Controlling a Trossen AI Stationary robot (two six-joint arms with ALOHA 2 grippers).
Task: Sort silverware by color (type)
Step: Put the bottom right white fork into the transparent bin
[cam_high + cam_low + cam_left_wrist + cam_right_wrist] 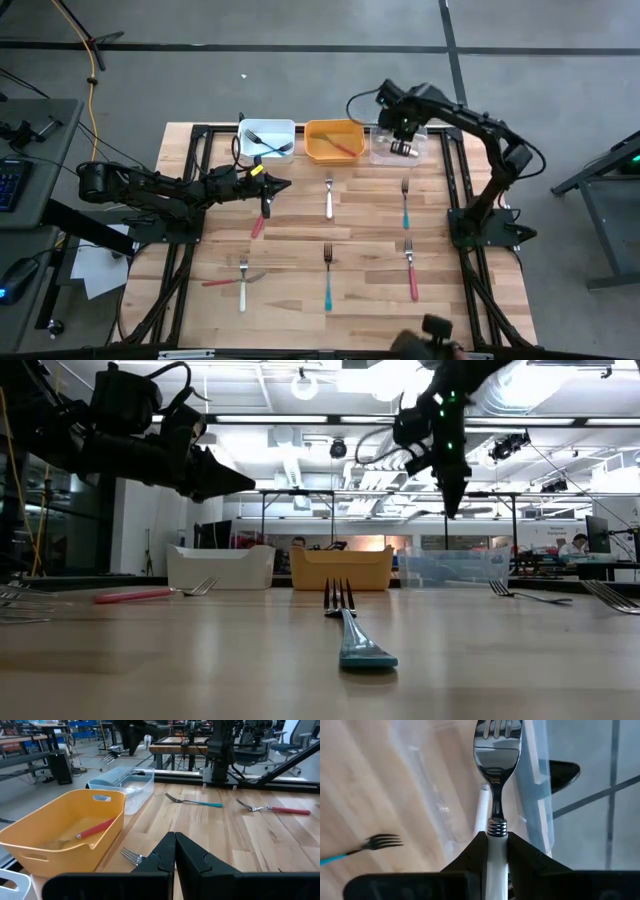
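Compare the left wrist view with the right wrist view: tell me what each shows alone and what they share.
Left wrist only: the orange bin holding a red fork, another red fork on the table, and the left gripper shut, empty.

Right wrist only: the right gripper shut on a white fork, tines pointing away from it.

Both: the clear bin and a blue fork on the table.

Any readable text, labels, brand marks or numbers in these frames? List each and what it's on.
None readable.
White bin, orange bin, clear bin: no labels.
White-handled fork in the right gripper: no visible stamp.
Left gripper: no markings.
Room beyond the table in the low view: nothing legible.
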